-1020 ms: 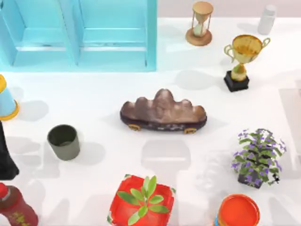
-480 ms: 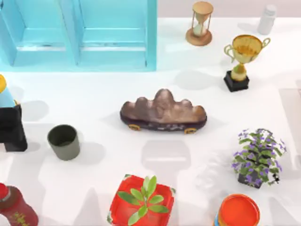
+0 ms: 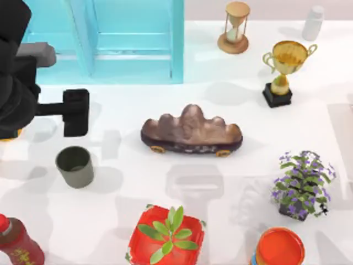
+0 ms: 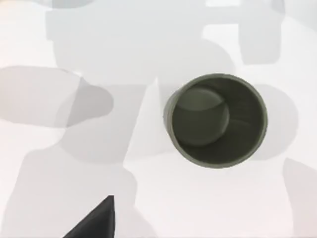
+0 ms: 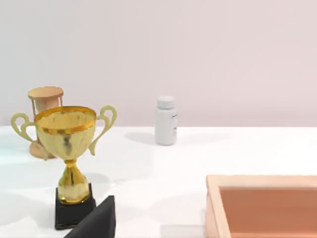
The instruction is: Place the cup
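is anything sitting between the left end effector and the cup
Nothing visible does. In the top view the left end effector is just beyond the cup, with bare table between them. The left wrist view looks straight down into the upright cup, with nothing over it.

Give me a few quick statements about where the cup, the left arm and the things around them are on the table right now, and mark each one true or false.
1. The cup stands upright on the table. True.
2. The left gripper is clamped around the cup. False: it hangs above the table beyond the cup, apart from it.
3. The cup has something inside. False: the left wrist view shows its bare dark inside.
4. The trophy stands on the table's right side, near the hourglass. True.
5. The cup sits inside the blue cabinet. False: it is on the open table in front of it.
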Robot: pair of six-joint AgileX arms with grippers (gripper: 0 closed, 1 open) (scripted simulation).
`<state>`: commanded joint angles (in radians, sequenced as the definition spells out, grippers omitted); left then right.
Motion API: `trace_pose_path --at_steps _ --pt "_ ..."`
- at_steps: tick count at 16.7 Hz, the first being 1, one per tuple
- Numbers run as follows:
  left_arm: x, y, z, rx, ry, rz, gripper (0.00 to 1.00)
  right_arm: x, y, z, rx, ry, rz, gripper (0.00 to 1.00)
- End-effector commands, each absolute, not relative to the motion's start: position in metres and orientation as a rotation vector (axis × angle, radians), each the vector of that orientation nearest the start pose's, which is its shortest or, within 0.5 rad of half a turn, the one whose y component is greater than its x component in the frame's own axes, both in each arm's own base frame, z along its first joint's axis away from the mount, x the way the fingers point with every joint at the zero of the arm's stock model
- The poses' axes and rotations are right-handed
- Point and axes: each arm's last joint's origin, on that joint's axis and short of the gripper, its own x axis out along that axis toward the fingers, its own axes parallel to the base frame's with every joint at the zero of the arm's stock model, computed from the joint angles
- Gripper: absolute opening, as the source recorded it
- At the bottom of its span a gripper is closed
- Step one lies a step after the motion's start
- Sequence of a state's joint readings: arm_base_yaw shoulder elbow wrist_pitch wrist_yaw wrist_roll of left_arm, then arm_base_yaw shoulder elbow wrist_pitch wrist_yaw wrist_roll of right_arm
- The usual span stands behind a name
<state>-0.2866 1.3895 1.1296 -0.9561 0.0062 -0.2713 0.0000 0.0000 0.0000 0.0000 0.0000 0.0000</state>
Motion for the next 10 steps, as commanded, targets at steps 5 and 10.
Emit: trace_pose_path --at_steps 5,10 --pt "0.307 -0.112 0.246 -0.010 1.491 -0.039 1.00 0.106 -0.001 0.160 0.000 0.000 0.000 1.00" --pt "0.325 -0.128 0.238 0.017 1.571 -0.014 1.00 0.106 -0.001 0.160 0.000 0.000 0.000 1.00"
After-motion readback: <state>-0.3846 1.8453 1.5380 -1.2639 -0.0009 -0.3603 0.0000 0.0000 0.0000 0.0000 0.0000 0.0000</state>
